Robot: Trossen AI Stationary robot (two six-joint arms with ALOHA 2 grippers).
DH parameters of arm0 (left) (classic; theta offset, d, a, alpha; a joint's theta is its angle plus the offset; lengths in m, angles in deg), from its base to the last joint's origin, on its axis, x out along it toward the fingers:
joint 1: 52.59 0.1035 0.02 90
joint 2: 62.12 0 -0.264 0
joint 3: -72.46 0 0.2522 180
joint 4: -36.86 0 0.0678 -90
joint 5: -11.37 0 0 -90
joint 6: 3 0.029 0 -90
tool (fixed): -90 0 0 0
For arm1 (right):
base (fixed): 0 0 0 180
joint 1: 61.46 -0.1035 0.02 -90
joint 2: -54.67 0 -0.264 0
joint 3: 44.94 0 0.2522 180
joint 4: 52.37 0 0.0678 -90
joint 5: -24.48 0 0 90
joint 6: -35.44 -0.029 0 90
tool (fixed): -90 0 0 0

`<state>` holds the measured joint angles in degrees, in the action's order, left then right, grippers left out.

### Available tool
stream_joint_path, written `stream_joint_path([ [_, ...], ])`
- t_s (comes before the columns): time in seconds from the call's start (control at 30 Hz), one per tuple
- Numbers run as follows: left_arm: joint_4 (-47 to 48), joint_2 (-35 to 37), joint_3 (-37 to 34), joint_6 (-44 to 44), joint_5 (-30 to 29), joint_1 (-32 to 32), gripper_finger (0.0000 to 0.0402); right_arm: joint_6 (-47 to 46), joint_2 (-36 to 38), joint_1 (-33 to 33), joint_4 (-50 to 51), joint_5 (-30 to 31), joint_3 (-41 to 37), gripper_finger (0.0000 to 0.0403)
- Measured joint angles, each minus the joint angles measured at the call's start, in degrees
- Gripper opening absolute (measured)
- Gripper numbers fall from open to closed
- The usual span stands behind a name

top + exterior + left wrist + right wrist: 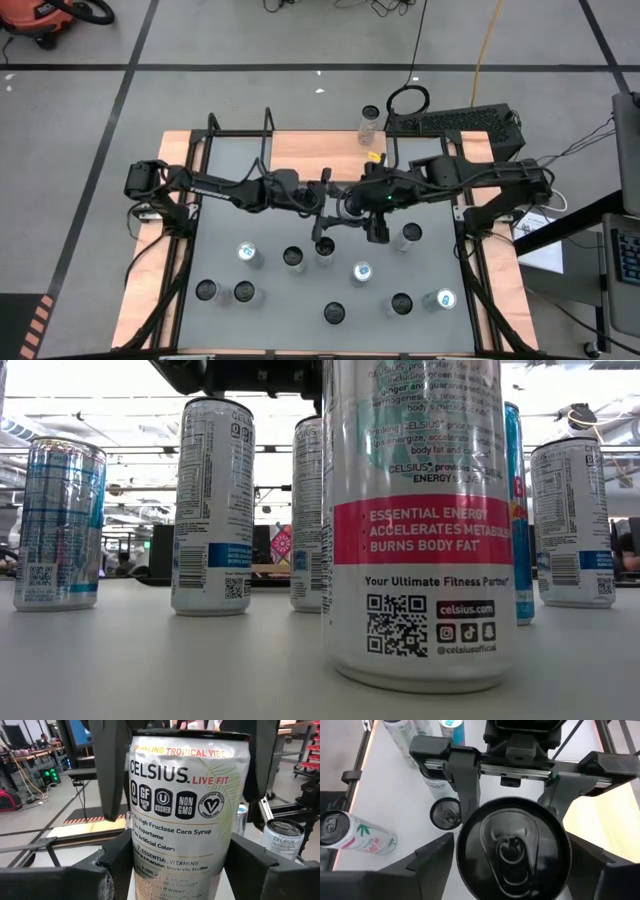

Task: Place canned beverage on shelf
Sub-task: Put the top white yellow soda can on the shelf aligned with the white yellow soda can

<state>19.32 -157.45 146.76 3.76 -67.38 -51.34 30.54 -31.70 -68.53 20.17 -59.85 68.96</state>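
Seen from above, two dark robot arms meet over the middle of a grey tabletop [215,230] with wooden edges. The left gripper [175,865] has a tall white Celsius beverage can [182,820] with "Live Fit" lettering standing upright between its two dark fingers [107,870], which press against the can's sides. The right gripper [507,865] reaches in from the opposite side around the same can [512,850], its fingers just beside the can's dark round top; whether they touch it cannot be told. In the overhead view this can sits hidden beneath the two grippers, near the table's centre. The light-wood shelf board [310,150] with its thin black rod frame lies at the far edge of the table, apart from the grippers. Other slim cans [248,255] stand scattered across the near half of the tabletop.
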Motion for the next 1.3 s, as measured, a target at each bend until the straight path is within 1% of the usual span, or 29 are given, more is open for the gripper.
stream_joint_path([
  [0.17,1.68,-0.08,0.0,-0.05,-0.64,0.0,0.0242,-0.02,0.49,0.04,0.41,-0.1,0.11,0.026],
  [0.3,1.7,-0.09,0.0,-0.01,-0.78,0.11,0.0242,-0.63,0.83,0.4,1.8,-3.05,0.11,0.0247],
  [0.4,2.04,-0.09,-0.02,-0.05,-0.77,0.11,0.0242,-1.19,0.52,0.44,2.49,-3.9,0.11,0.024],
  [0.6,1.8,-0.09,-0.02,-0.38,-0.82,0.1,0.0242,-0.28,0.44,0.55,2.31,-2.94,0.11,0.023],
  [1.07,1.85,-0.09,-0.02,-0.42,-1.76,0.14,0.0243,1.24,0.44,1.14,2.17,-2.64,0.11,0.0184],
  [1.17,1.9,-0.09,-0.02,-0.42,-2.82,0.07,0.0254,1.66,0.44,1.14,2.3,-2.61,0.11,0.018],
  [1.3,1.62,-0.09,-0.02,-0.43,-4.72,0.07,0.0294,2.67,0.5,1.18,2.38,-2.37,0.09,0.0179],
])
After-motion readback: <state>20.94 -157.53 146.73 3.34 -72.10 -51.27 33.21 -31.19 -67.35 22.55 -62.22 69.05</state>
